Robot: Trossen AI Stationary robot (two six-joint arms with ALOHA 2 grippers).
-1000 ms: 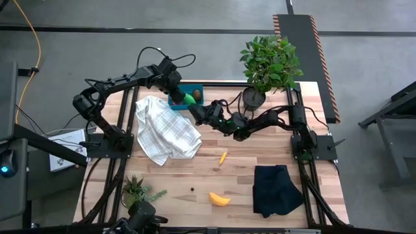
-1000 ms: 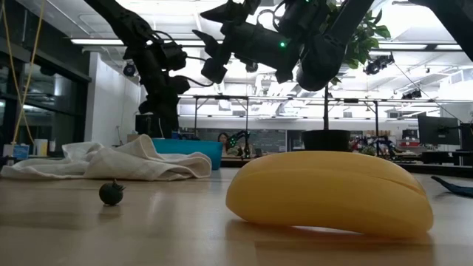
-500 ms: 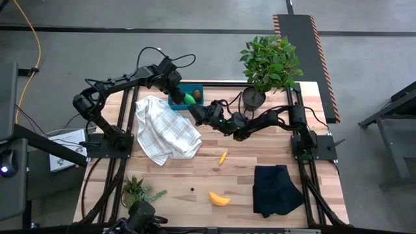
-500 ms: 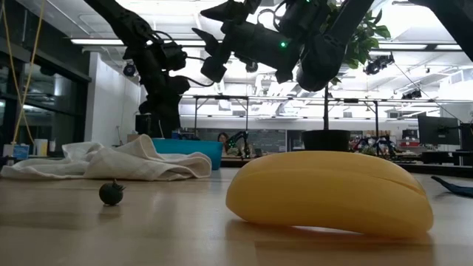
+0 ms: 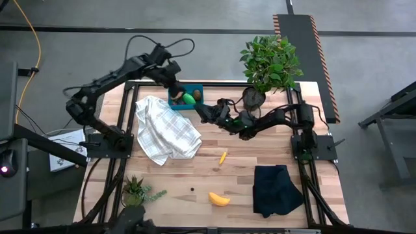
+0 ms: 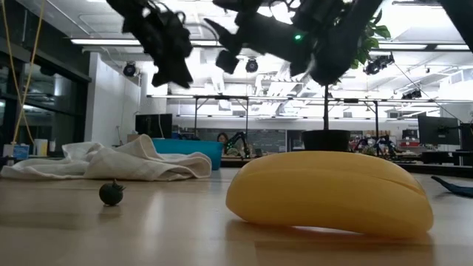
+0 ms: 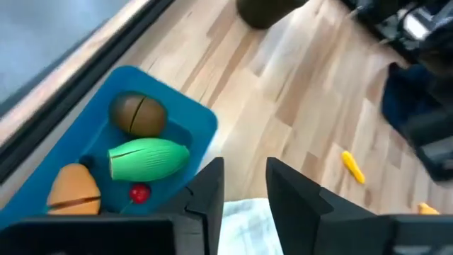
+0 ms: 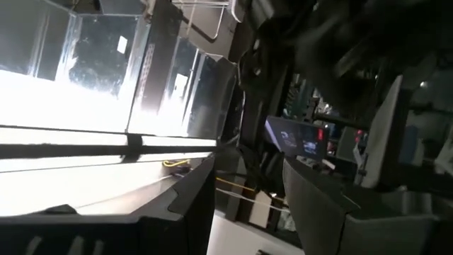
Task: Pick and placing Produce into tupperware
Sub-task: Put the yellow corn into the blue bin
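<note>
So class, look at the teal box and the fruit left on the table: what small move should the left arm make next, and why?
Probably swing the left gripper, empty and above the tupperware, toward the small yellow piece. The box already holds the kiwi, green oval, carrot and strawberry, while that piece, the banana and a dark berry lie loose on the table.

Tupperware at the table's twelve o'clock edge, kiwi, oval, carrot and strawberry inside, cloth at its seven o'clock, banana near six o'clock, berry to its ten o'clock
</note>
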